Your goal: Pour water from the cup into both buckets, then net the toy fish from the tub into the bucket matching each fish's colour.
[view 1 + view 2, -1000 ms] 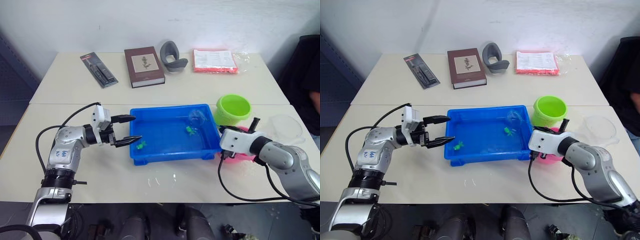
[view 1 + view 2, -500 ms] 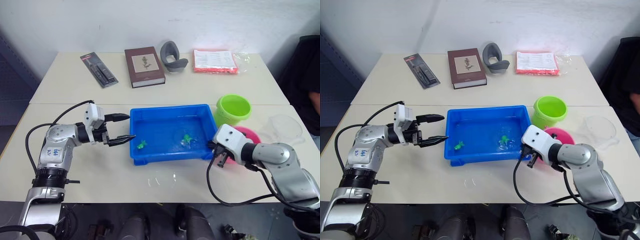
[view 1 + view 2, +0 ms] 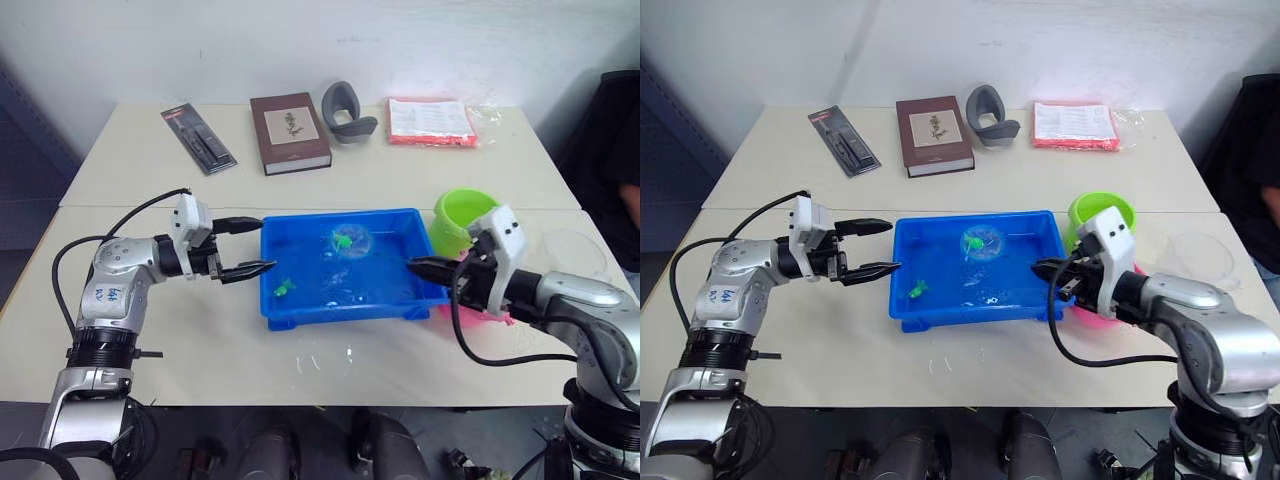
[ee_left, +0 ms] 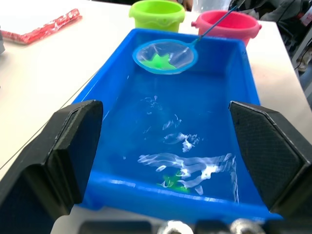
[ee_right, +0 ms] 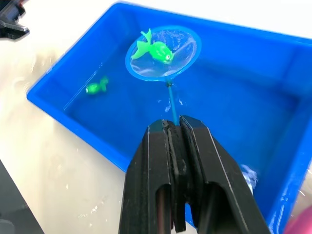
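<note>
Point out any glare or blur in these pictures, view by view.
Left wrist view: white glare streaks ripple on the water in the tub, and the left hand looms soft-edged in the foreground. Right wrist view: the green fish in the net is crisp. Left eye view: wet patches glint faintly on the table.

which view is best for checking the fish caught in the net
The right wrist view: the green fish lies large and whole inside the net, body and tail distinct. The left wrist view shows it smaller through the mesh. The eye views show only a tiny green speck in the hoop over the tub.
</note>
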Available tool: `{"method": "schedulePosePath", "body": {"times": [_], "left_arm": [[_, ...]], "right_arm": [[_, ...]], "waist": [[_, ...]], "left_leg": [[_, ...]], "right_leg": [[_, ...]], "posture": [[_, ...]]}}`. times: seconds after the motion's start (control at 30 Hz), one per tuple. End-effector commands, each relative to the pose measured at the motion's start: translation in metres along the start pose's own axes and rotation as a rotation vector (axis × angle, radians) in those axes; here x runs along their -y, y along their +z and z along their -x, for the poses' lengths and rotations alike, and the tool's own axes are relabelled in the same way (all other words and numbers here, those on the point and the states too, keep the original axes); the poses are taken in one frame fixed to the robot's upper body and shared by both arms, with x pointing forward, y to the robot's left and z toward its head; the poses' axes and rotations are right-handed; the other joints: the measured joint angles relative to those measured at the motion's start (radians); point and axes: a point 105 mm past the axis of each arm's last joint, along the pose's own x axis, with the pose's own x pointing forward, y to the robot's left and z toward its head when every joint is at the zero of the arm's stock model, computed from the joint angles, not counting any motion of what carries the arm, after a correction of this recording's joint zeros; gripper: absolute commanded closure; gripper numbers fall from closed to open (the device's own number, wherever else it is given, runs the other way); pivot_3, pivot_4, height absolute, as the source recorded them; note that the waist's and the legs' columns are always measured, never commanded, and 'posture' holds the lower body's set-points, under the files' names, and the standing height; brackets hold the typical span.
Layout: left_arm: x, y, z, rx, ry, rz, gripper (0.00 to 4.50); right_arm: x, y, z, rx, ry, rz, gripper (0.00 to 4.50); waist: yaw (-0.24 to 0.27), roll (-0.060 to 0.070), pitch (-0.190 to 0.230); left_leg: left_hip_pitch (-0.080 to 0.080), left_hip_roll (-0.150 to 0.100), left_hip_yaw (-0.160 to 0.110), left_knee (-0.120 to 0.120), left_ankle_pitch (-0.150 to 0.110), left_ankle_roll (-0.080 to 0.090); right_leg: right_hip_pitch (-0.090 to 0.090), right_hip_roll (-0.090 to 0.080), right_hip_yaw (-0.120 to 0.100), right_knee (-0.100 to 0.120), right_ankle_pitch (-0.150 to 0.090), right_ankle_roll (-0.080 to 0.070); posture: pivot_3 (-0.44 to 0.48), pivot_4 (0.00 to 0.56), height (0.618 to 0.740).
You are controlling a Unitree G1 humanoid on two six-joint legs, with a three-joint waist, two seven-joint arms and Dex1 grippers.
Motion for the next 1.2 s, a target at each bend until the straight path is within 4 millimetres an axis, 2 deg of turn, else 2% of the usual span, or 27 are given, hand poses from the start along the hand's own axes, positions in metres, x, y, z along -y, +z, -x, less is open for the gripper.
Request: {"method": "schedulePosePath", "body": {"times": [0.03,0.17,0.23,0.37,0.5,0.7,0.8,1.03,1.1,1.2], "left_arm": [[0.002,0.025,-0.011,0.073,-0.01,-0.033,0.06],[0.01,0.029,-0.018,0.085,-0.044,-0.01,0.06],[0.014,0.032,-0.023,0.099,-0.055,0.001,0.06],[0.015,0.036,-0.033,0.129,-0.056,0.013,0.06],[0.017,0.034,-0.042,0.127,-0.072,0.009,0.06],[0.022,0.034,-0.047,0.142,-0.103,0.023,0.06],[0.026,0.033,-0.05,0.142,-0.115,0.017,0.06],[0.026,0.036,-0.051,0.146,-0.106,0.012,0.06],[0.026,0.036,-0.052,0.147,-0.105,0.012,0.06],[0.026,0.036,-0.053,0.148,-0.108,0.014,0.06]], "right_arm": [[0.006,0.017,0.024,0.092,-0.08,0.049,4.5],[0.024,0.026,0.051,0.164,-0.208,0.06,4.5],[0.04,0.027,0.07,0.176,-0.313,0.067,4.5],[0.067,0.027,0.089,0.171,-0.464,0.123,4.5],[0.093,0.023,0.1,0.171,-0.574,0.155,4.5],[0.117,0.005,0.093,0.06,-0.648,0.341,4.5],[0.123,0.001,0.089,-0.008,-0.661,0.521,4.5],[0.127,0.011,0.084,-0.097,-0.724,1.049,4.5],[0.123,0.01,0.08,-0.148,-0.685,1.246,4.5],[0.12,0.004,0.075,-0.209,-0.612,1.436,4.5]], "waist": [[0.001,0.0,0.0],[-0.001,0.0,0.0],[-0.001,0.0,0.0],[-0.001,0.0,0.0],[-0.001,0.0,0.0],[-0.002,0.0,0.0],[-0.002,0.0,0.0],[-0.002,0.0,0.0],[-0.002,0.0,0.0],[-0.002,0.001,0.0]], "left_leg": [[0.0,0.0,0.0,0.0,0.0,0.0],[0.0,0.0,0.0,0.0,0.0,0.0],[0.001,0.0,0.001,0.0,0.0,0.0],[0.002,0.0,0.001,0.0,0.0,0.0],[0.003,0.0,0.003,-0.001,0.0,0.0],[0.004,0.0,0.005,-0.002,0.0,0.0],[0.005,0.0,0.006,-0.002,0.0,0.0],[0.005,0.001,0.006,-0.002,0.0,-0.001],[0.005,0.001,0.007,-0.002,0.0,-0.001],[0.005,0.001,0.006,-0.002,0.0,-0.001]], "right_leg": [[0.0,0.0,0.0,0.0,0.0,0.0],[0.0,0.0,0.001,0.0,0.0,0.0],[0.0,0.0,0.001,0.0,0.0,0.0],[0.0,0.0,0.002,0.0,0.0,0.0],[0.0,0.001,0.002,0.001,0.0,0.0],[0.0,0.002,0.002,0.001,0.0,0.0],[0.0,0.002,0.001,0.001,0.0,0.0],[0.0,0.002,0.003,0.001,0.0,0.0],[0.0,0.002,0.003,0.001,0.0,0.0],[0.001,0.001,0.004,0.0,0.0,0.0]], "posture": [[0.0,0.15,0.74],[0.0,0.15,0.74],[0.0,0.15,0.74],[0.0,0.15,0.74],[0.0,0.15,0.74],[0.0,0.15,0.74],[0.0,0.15,0.74],[0.0,0.15,0.74],[0.0,0.15,0.74],[0.0,0.15,0.74]]}}
